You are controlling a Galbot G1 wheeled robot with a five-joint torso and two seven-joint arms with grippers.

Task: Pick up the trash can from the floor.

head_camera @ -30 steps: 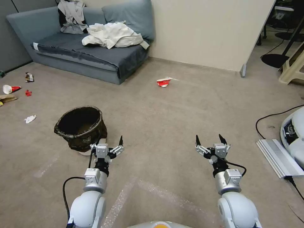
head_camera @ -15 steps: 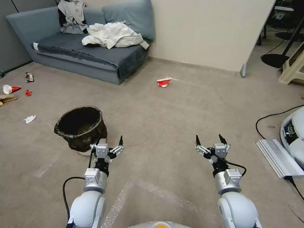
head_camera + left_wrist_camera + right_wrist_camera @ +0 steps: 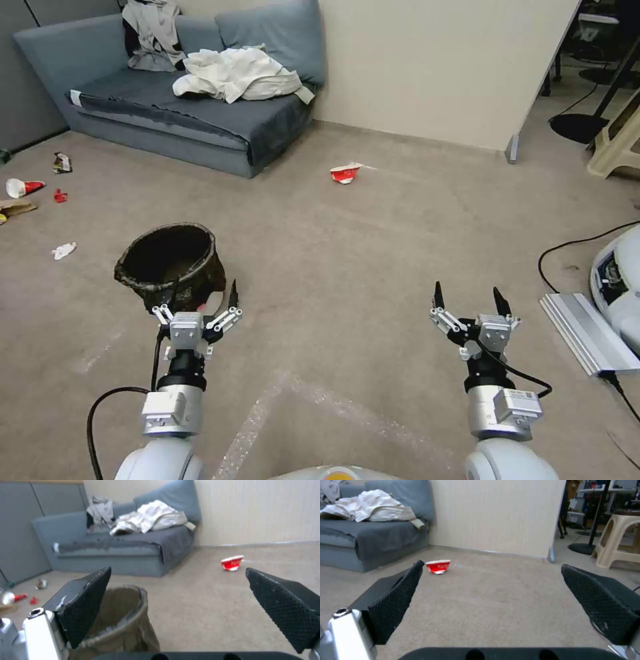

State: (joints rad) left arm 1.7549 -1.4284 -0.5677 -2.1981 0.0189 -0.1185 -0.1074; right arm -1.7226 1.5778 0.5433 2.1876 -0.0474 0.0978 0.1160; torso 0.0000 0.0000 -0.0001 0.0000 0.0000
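Observation:
The trash can (image 3: 170, 267) stands upright on the beige carpet floor (image 3: 347, 253) at the left, its crinkled dark bag folded over the rim and a bit of white base showing. My left gripper (image 3: 202, 300) hovers open just on the near side of it, one finger in front of the can's wall and not touching it. In the left wrist view the trash can (image 3: 123, 620) sits low beside one finger, with the left gripper (image 3: 176, 580) spread wide. My right gripper (image 3: 469, 297) is open over bare carpet far to the right, holding nothing, its jaws wide in the right wrist view (image 3: 492, 565).
A grey-blue sofa (image 3: 187, 113) with heaped clothes stands at the back left. A crushed red cup (image 3: 345, 173) lies mid-floor, and small litter (image 3: 27, 187) at far left. A black cable, silver bar (image 3: 587, 333) and white machine (image 3: 620, 280) crowd the right. A beige stool (image 3: 617, 143) is back right.
Both arms have risen and spread apart: the left gripper moved left, in front of the trash can, and the right moved right. The trash can stayed put.

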